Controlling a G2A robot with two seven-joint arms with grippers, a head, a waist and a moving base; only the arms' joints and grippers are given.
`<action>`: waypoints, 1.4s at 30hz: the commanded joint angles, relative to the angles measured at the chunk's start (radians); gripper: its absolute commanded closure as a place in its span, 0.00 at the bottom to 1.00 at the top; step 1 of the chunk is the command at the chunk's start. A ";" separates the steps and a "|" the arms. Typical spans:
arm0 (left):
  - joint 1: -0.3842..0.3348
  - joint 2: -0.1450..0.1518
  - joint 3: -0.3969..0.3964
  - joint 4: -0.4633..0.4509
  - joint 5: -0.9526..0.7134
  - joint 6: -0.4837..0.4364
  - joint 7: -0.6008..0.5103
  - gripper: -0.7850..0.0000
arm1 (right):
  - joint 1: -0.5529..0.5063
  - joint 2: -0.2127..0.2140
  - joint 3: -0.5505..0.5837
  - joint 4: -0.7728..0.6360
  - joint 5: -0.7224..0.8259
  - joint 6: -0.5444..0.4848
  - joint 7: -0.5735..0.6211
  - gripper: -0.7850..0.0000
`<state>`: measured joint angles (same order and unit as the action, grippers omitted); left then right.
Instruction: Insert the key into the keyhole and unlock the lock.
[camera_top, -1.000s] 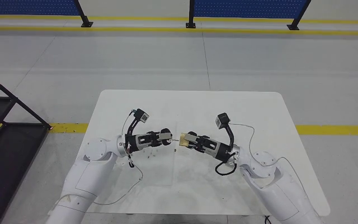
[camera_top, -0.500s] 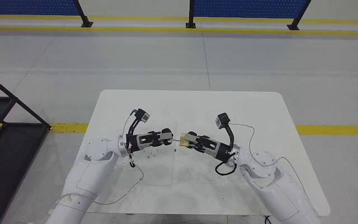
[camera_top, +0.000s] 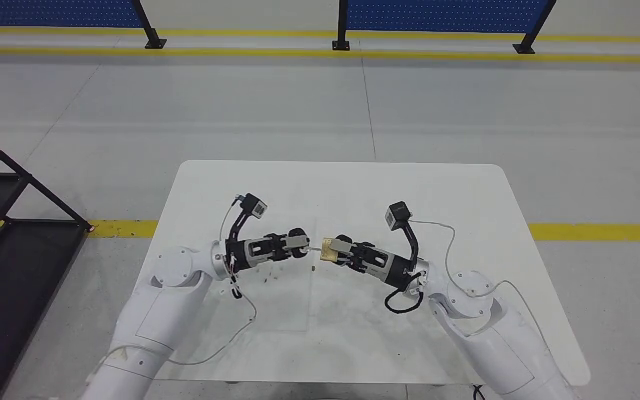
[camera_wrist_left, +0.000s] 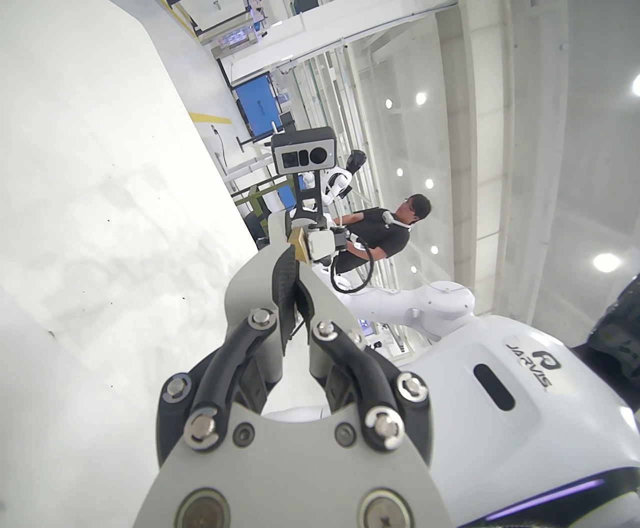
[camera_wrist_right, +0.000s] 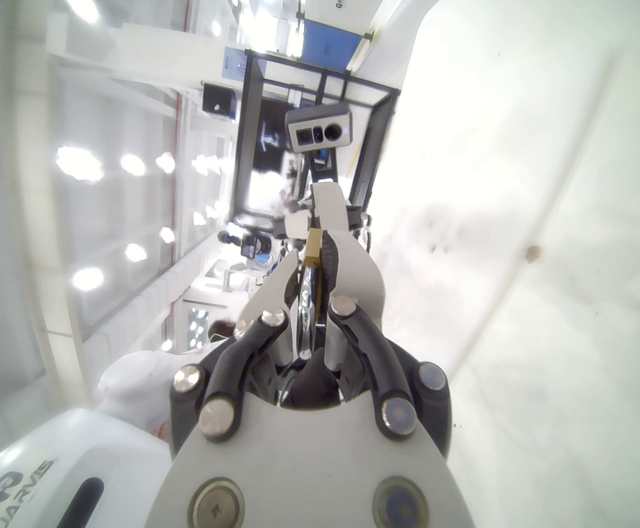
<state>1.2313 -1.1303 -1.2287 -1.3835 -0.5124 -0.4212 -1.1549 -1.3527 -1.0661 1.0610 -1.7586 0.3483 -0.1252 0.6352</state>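
Right pincer (camera_wrist_right: 318, 249) grasps lock (camera_wrist_right: 313, 244); left pincer (camera_wrist_left: 292, 260), clenched on a hidden key, has lock just ahead. I'd line the key up straight, push gently, then twist.

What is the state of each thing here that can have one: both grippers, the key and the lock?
left gripper: shut on the key, raised in the air.
right gripper: shut on the lock, facing the left gripper.
key: gripped, tip at the lock; insertion depth cannot be told.
lock: held in the air, shackle between the fingers; locked or unlocked unclear.
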 joint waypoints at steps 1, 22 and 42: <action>-0.002 0.000 0.003 0.002 0.000 0.001 0.001 1.00 | 0.000 0.000 0.000 0.000 0.000 0.000 0.000 1.00; -0.012 0.002 0.013 0.006 -0.013 -0.008 0.010 1.00 | 0.000 0.000 0.000 0.000 0.000 0.000 0.000 1.00; 0.062 0.034 -0.104 -0.065 -0.020 0.040 -0.002 1.00 | 0.000 0.000 0.000 0.000 0.000 0.000 0.000 1.00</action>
<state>1.2937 -1.0963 -1.3329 -1.4489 -0.5320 -0.3814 -1.1573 -1.3527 -1.0661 1.0610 -1.7586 0.3483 -0.1252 0.6352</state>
